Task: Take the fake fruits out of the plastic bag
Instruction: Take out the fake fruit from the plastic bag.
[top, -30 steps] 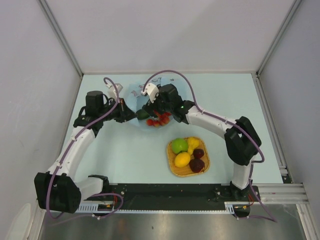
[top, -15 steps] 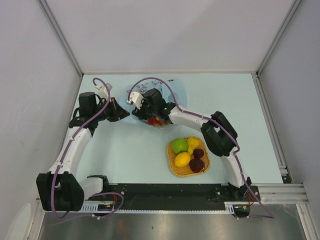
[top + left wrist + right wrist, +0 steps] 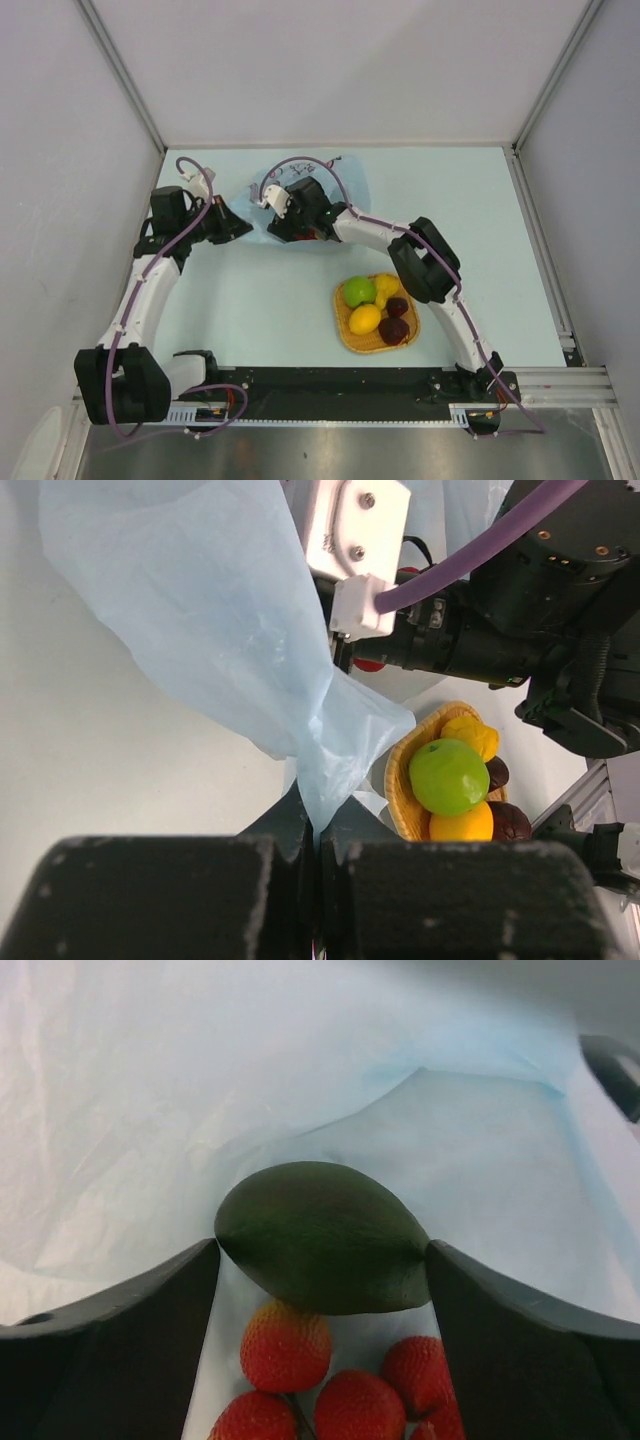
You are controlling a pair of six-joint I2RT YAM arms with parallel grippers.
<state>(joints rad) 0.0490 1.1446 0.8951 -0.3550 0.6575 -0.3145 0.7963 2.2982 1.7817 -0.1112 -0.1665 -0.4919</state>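
The bag [image 3: 200, 600] lies on the far left part of the worktop [image 3: 270, 300], between the two arms. The left end effector [image 3: 318, 828] is closed together on a thin fold of the bag's edge, and the plastic slopes down from this pinch in a tilted sheet.

The right end effector [image 3: 322, 1250] is inside the bag's mouth. Its two fingers [image 3: 110, 1350] stand wide apart, and a dark green oval fruit [image 3: 322, 1230] lies across between them. Each end of this fruit reaches one finger. If the fingers press on it or only stand beside it, I cannot tell. Just under the oval fruit some red strawberries [image 3: 285, 1345] lie close together on the plastic, also inside the bag.

The other fruits are outside the bag, in an orange woven tray [image 3: 397, 800]. The tray is on the worktop in front of the bag, nearer to the arm bases and below the right arm. In it are a green round fruit [image 3: 359, 291], a lemon [image 3: 365, 319], a yellow pear-like fruit [image 3: 386, 288] and two dark red fruits [image 3: 394, 330]. They lie close beside each other. The tray does not touch the bag.
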